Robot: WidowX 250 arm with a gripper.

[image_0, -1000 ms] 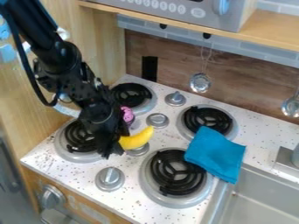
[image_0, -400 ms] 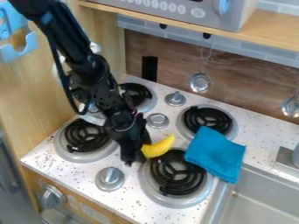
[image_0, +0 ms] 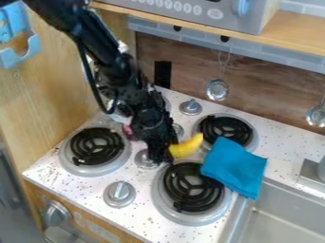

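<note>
The black gripper point(image_0: 166, 148) hangs over the middle of the stove, left of the blue cloth, shut on a yellow banana point(image_0: 186, 146). The banana's free end points to the right and slightly up, near the cloth's left edge; its left end is hidden by the gripper. The blue cloth point(image_0: 233, 166) lies between the two right-hand burners, its lower corner at the sink's edge. Part of a pink object point(image_0: 129, 132) shows just left of the gripper.
Black coil burners point(image_0: 96, 146) and metal knobs point(image_0: 119, 193) stand on the speckled stove top. The sink point(image_0: 282, 216) is at the lower right. Metal ladles point(image_0: 217, 89) hang along the back wall, beneath a wooden shelf point(image_0: 295, 33).
The arm and gripper have moved right, carrying the banana from beside the left burners towards the cloth. Over the latest stretch they also went slightly up in the view. The cloth has stayed put.
</note>
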